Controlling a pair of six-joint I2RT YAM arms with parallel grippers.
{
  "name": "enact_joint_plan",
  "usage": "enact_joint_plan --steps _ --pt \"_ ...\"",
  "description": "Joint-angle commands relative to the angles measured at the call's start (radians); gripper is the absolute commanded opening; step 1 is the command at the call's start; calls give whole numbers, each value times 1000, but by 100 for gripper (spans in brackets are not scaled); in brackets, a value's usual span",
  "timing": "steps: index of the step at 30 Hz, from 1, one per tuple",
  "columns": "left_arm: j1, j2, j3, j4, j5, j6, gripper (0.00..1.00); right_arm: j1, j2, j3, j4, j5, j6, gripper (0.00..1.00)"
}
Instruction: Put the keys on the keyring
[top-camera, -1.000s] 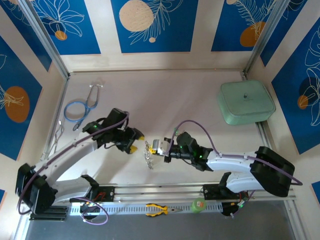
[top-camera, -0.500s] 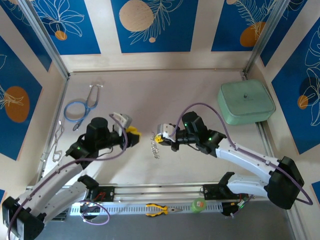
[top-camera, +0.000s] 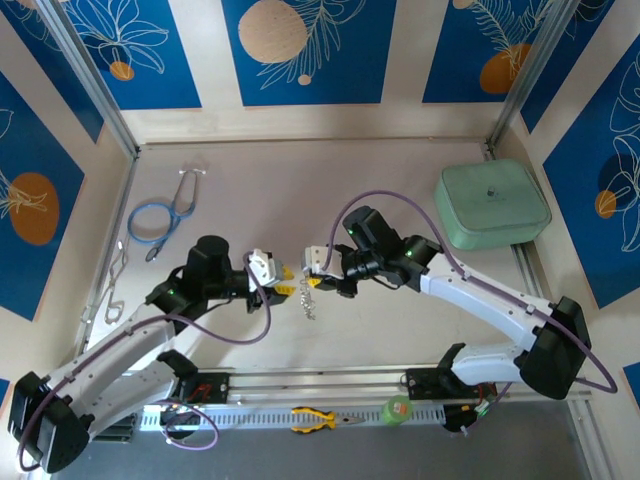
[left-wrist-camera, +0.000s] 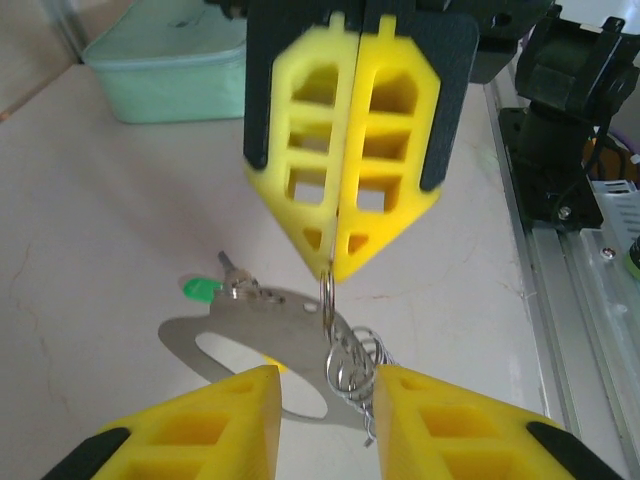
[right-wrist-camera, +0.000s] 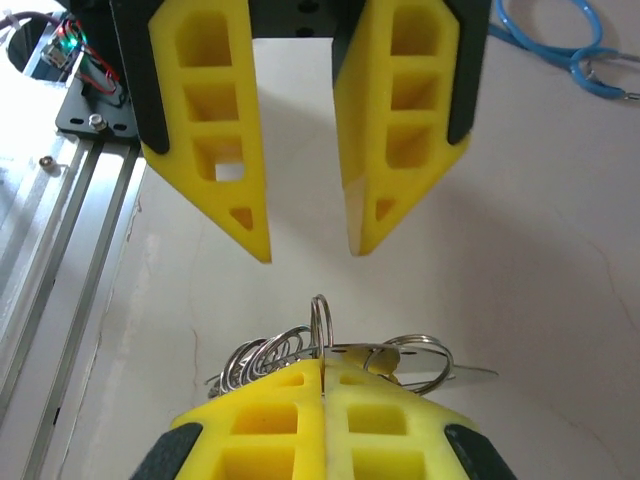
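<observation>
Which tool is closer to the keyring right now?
Right. The right tool is shut on a ring of the keyring; the left tool faces it, open, just short of the rings.

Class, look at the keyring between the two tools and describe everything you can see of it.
The keyring is a flat greyish tab with an oval cut-out, carrying a bunch of thin silver wire rings. One ring stands upright, pinched in the shut right tool; the rest hangs below. A green-headed key lies against the tab's upper edge. The left tool, open, flanks the rings; contact is unclear. The keyring's lower end hangs clear of the table.
</observation>
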Motion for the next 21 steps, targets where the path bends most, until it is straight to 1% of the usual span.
enact_joint_plan --steps 1,4,10,14,17,19,20,21 --pt "-21 21 -20 110 40 30 29 13 9 50 -61 0 -32 0" --pt "-24 38 -31 150 49 18 27 24 21 64 -67 16 -37 0" --pt "-25 60 -25 146 52 20 20 42 32 80 -67 22 -36 0" --pt "-25 70 -16 144 60 19 11 47 31 80 -49 10 -25 0" --pt "-27 76 -8 133 61 26 0 47 23 73 -30 -7 -7 0" --pt "-27 72 -6 130 58 29 0 34 8 55 1 -28 30 0" --pt "-26 70 -8 135 57 26 0 20 -5 40 27 -40 60 1" --pt "-26 62 -16 152 56 17 0 -8 -28 13 65 -60 102 8"
